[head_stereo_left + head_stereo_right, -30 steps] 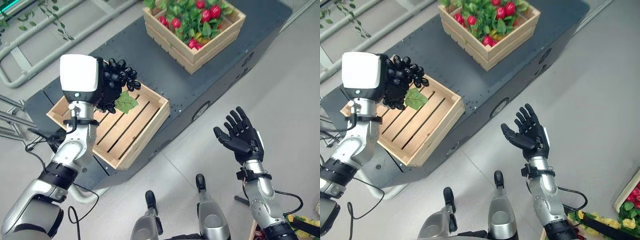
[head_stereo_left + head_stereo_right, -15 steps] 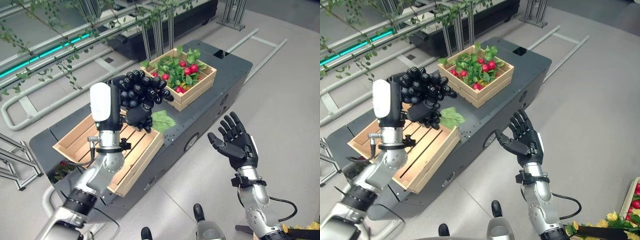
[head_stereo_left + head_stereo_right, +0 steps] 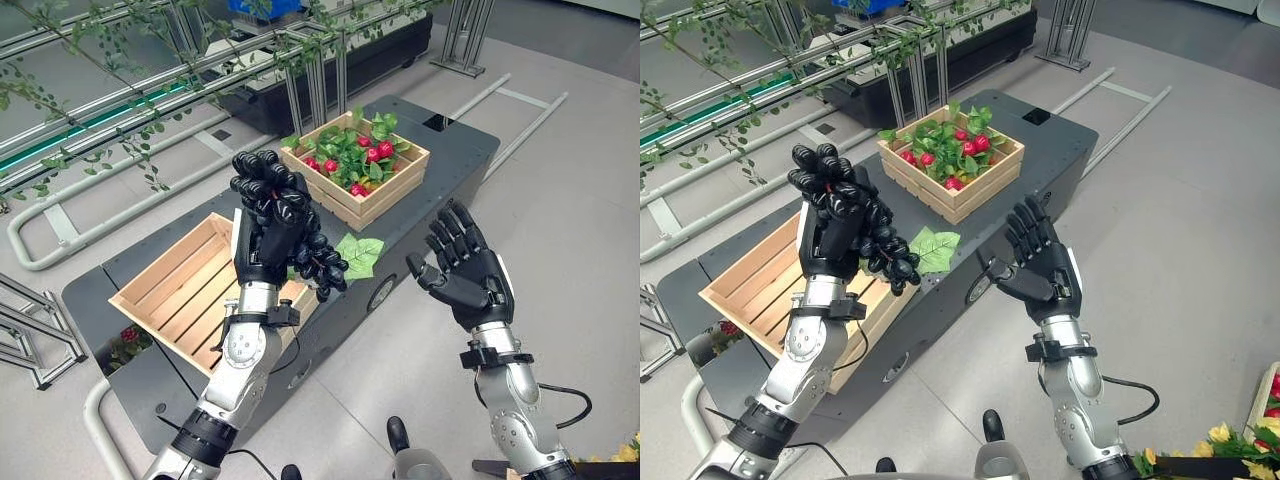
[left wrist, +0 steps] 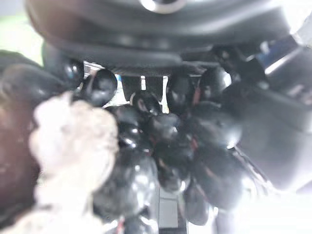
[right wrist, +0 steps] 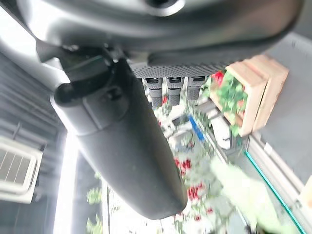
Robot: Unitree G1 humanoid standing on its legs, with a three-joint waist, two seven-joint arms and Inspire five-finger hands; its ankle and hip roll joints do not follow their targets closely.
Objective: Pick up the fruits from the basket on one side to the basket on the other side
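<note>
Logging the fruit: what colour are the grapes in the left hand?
Glossy black grapes, clearest in the left eye view.

Robot body: two silver-grey arms with dark hands.
Left hand (image 3: 262,240), centre-left of frame, and right hand (image 3: 470,278), centre-right, are black and segmented; both forearms are glossy silver with black wrist collars and joint bands.

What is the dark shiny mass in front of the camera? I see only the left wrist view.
Observer: A bunch of black grapes, held in the left hand.
Operator: Is it above a crate?
Observer: Yes, raised above the near edge of the bare wooden crate.
Operator: And the right hand?
Observer: The right hand is open, raised palm-up beside the platform, holding nothing.
</note>
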